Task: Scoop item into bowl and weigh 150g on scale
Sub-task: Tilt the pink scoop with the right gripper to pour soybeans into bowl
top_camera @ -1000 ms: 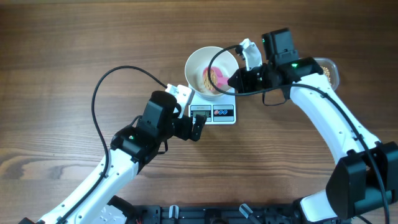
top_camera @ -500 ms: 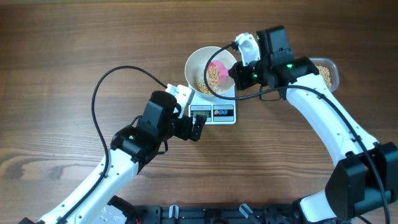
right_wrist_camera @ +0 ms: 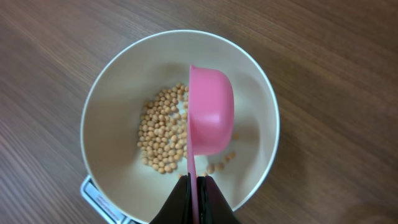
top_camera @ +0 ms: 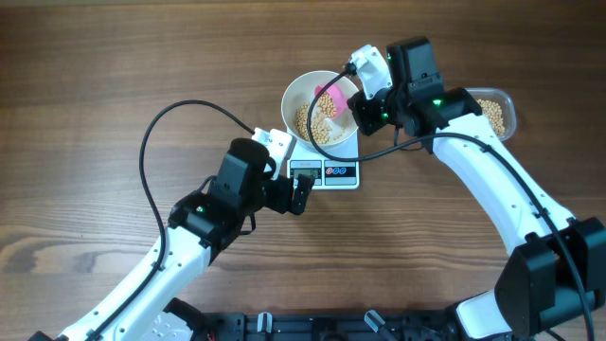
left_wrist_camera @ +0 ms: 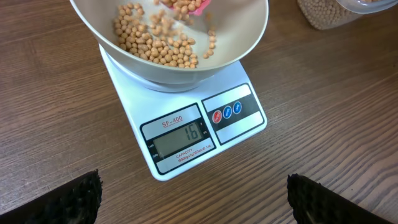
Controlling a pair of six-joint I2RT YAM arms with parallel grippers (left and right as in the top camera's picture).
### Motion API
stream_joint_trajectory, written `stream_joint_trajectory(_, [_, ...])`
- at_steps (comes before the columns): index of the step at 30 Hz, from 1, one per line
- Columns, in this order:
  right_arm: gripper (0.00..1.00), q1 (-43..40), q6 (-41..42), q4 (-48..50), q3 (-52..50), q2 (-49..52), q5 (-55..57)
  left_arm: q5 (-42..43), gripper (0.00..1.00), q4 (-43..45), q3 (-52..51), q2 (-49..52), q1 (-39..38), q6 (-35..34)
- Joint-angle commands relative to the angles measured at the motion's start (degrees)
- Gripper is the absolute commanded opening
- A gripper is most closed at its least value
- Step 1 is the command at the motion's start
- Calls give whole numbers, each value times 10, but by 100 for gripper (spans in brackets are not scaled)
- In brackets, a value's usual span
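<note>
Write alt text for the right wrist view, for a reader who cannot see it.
The right gripper, shut on the handle of a pink scoop, holds it overturned above a white bowl with tan beans in its bottom. The bowl sits on a white scale on a wooden table.

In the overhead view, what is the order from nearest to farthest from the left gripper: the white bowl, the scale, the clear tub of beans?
Measured from the left gripper:
1. scale, directly ahead of it, a short way off.
2. bowl, standing on the scale's far part.
3. clear tub, far off on the right side of the table.
</note>
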Motion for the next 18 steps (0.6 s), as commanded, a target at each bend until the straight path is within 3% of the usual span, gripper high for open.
stream_joint_trajectory(1, [4, 12, -43, 7, 18, -16, 19, 9, 100, 1, -3, 2, -2, 13])
stream_joint_trajectory(18, [4, 73, -138, 35, 18, -42, 188, 9, 100, 1, -3, 2, -2, 13])
